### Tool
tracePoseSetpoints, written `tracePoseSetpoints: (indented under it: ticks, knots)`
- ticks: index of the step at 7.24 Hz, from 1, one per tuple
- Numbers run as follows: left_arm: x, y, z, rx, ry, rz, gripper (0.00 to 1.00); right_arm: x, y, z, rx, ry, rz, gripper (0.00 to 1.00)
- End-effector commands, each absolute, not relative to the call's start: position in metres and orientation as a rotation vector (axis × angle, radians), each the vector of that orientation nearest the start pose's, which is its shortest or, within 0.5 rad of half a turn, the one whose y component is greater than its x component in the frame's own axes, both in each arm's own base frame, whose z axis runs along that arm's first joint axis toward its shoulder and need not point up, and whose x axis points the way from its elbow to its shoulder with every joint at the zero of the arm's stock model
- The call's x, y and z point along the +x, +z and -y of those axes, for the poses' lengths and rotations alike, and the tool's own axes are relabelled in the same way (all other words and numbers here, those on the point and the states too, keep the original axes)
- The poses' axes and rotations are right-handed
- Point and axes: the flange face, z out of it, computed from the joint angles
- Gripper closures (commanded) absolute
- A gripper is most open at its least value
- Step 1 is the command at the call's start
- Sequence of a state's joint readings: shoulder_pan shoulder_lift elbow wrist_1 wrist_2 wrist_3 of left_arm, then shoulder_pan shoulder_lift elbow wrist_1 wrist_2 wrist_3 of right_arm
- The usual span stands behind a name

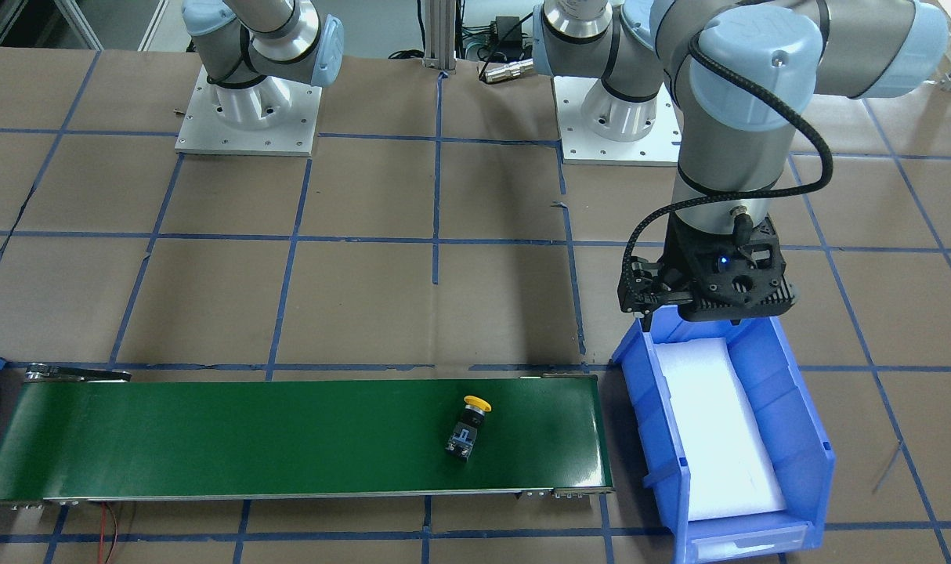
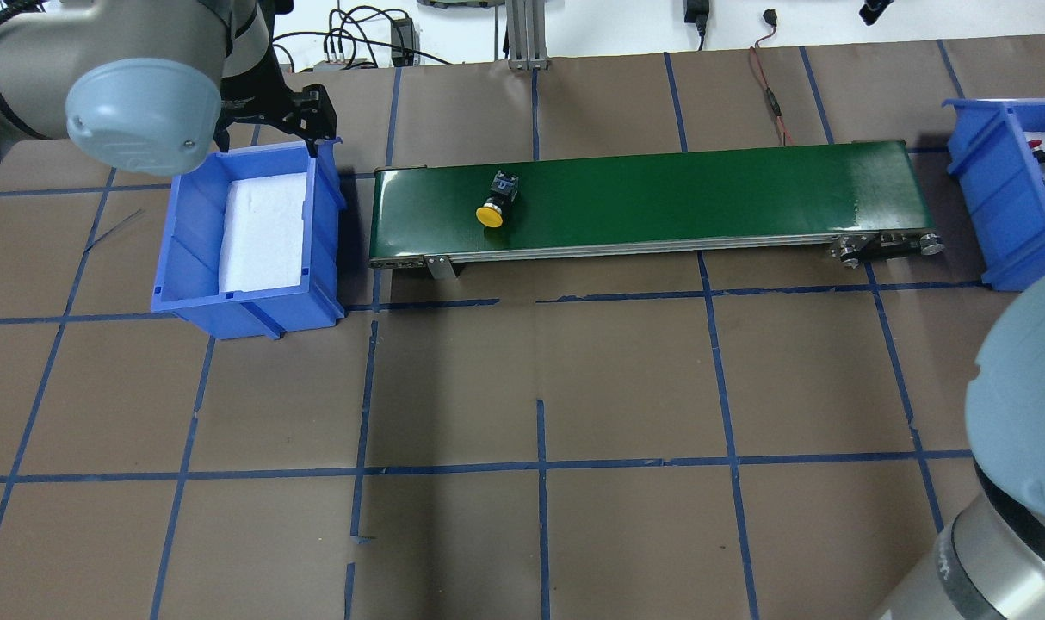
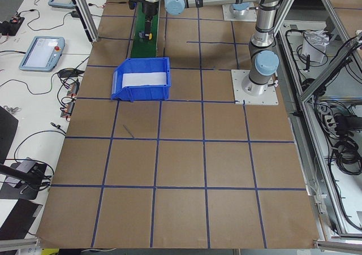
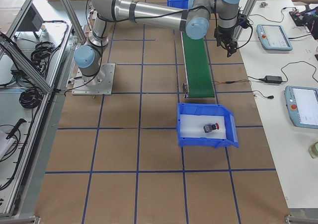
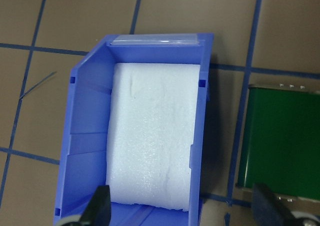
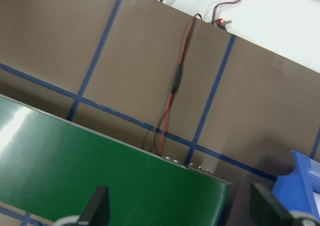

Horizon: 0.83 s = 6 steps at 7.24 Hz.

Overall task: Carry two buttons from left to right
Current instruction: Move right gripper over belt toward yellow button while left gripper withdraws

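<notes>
The yellow button lies on its side on the green belt, right of centre in the front-facing view, near the belt end beside the left bin. The red button lies in the right bin, low centre in the right-side view. The left pincer hangs wide open and empty over the left bin's foam. The right pincer, also spread wide and empty, is above the belt's other end.

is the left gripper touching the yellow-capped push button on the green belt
Apart. Overhead view: the left gripper hangs at the blue plastic bin, with bare green belt around the yellow-capped button.
</notes>
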State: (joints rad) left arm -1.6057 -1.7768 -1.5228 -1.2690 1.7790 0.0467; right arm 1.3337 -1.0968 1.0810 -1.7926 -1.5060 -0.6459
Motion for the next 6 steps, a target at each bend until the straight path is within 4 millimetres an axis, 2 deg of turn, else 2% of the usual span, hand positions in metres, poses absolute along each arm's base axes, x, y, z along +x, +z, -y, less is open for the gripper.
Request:
tracePoseSetpoints:
  ticks: [1,3,4,5,6]
  knots:
    - [-0.127,0.43,0.577,0.278,-0.127,-2.934,0.0,0.046,0.481,0.698,-0.628,-0.377,-3.085,0.0]
    - [-0.108,0.43,0.575,0.275,-0.121,-2.97,0.0,0.075,0.496,0.655,-0.687,-0.293,-3.136,0.0]
    - [-0.1,0.43,0.573,0.26,-0.066,-2.985,0.0,0.101,0.483,0.634,-0.738,-0.166,-3.097,0.0]
    - [-0.095,0.435,0.563,0.258,0.036,-3.016,0.0,0.123,0.477,0.623,-0.804,-0.135,-3.089,0.0]
    - [-0.097,0.438,0.559,0.239,0.047,-3.103,0.0,0.138,0.47,0.612,-0.763,-0.079,-3.08,0.0]
